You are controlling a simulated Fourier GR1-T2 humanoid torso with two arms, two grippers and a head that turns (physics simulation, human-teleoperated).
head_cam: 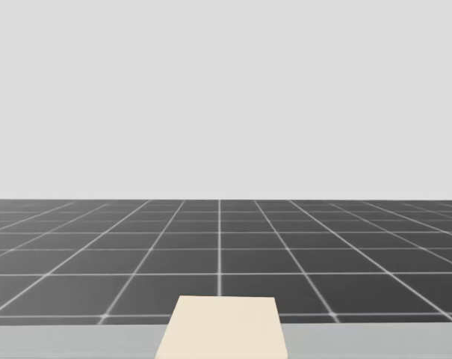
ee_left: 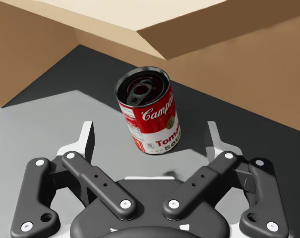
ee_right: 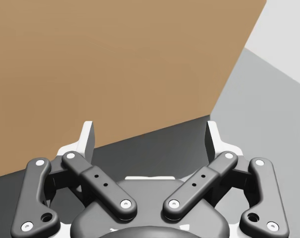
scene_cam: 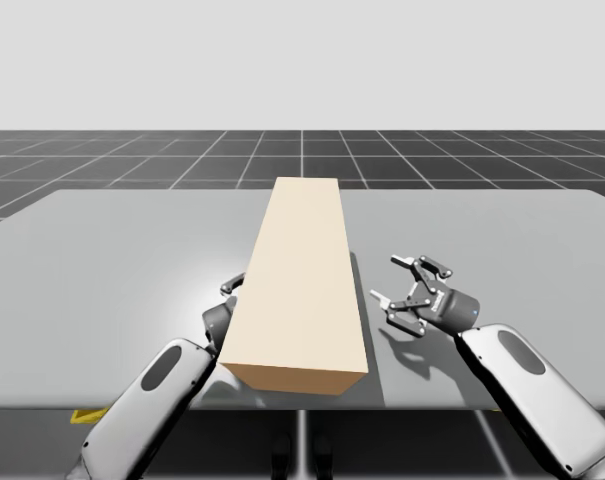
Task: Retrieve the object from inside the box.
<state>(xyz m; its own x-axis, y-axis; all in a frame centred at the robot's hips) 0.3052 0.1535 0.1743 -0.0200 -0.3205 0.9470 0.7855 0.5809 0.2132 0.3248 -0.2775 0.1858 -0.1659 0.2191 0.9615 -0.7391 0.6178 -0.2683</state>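
Item: red-white can (ee_left: 149, 116), upright, at box (ee_left: 239, 64) mouth. L gripper (ee_left: 150, 133) spread wide, not touching; R gripper (ee_right: 150, 133) spread, empty. Risk: finger nudge could topple can, roll it deeper.

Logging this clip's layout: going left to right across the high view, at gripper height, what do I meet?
My left gripper, tucked at the box's left side → the long tan box → my right gripper, open, apart from the box.

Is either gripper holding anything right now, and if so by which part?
Nothing is held. The left gripper is open, with the red-and-white can just ahead of it, untouched. The right gripper is open beside the tan box.
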